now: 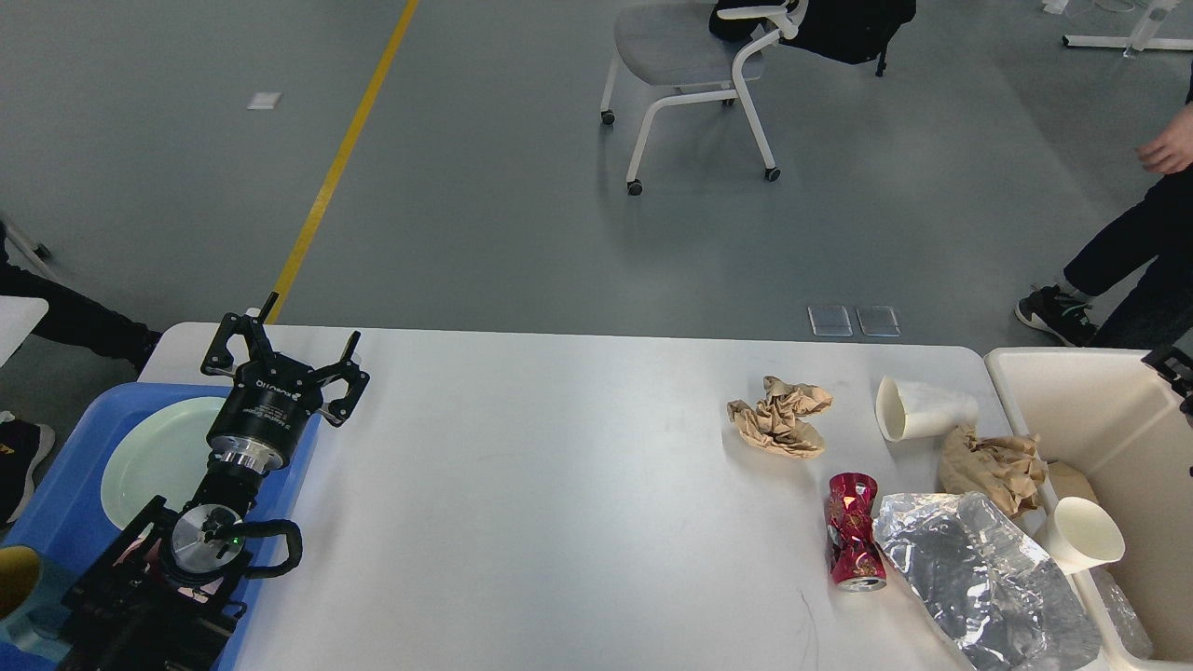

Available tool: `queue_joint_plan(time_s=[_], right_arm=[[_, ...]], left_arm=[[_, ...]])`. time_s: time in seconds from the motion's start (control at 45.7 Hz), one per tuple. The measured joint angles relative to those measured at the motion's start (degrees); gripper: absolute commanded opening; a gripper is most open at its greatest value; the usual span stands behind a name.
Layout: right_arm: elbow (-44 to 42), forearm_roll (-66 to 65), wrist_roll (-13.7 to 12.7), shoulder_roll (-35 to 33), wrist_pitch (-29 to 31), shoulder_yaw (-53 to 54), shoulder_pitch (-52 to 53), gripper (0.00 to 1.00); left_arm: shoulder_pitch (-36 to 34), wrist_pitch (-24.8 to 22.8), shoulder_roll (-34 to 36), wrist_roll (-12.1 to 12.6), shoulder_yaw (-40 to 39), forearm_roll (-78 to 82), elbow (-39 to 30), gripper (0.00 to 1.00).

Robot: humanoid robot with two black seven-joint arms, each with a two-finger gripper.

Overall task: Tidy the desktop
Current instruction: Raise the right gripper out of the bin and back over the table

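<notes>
Paper litters the desktop [559, 485]: two cups [918, 410], two brown wads [781, 416] (left tool [284, 359] gapes wide, holding nothing).

Left edge: tray [65, 485] holding a plate [154, 457], left gripper [284, 359] above it.
Right of bench [522, 485]: paper wad [778, 417], cup [918, 410] behind a second wad [993, 466].
Front right: can [856, 531] beside foil [988, 578].
Far right: bin [1109, 438], cup on rim [1081, 536].

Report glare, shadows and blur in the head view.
Head view: soft, even light; sharp overall. The desktop shows a faint sheen; the foil glints brightest. Short, soft shadows under the can and paper. The right hand is cut by the edge.
</notes>
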Motion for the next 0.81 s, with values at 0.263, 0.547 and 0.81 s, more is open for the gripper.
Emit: queue_joint_plan(time_s=[0.263,0.547,0.81], right_arm=[[18.0,-5.8,-0.3,-0.4,15.3,-16.1,24.0,1.0],[30.5,-5.5,-0.5,8.7,41.6,-26.1,47.9,1.0],[47.2,-4.2,-0.6,12.9,55.6,-25.8,68.6,1.0]], left_arm=[[0.0,0.0,0.0,0.0,0.0,0.0,0.0,0.96],[0.0,0.0,0.0,0.0,0.0,0.0,0.0,0.96],[0.0,0.0,0.0,0.0,0.0,0.0,0.0,0.96]])
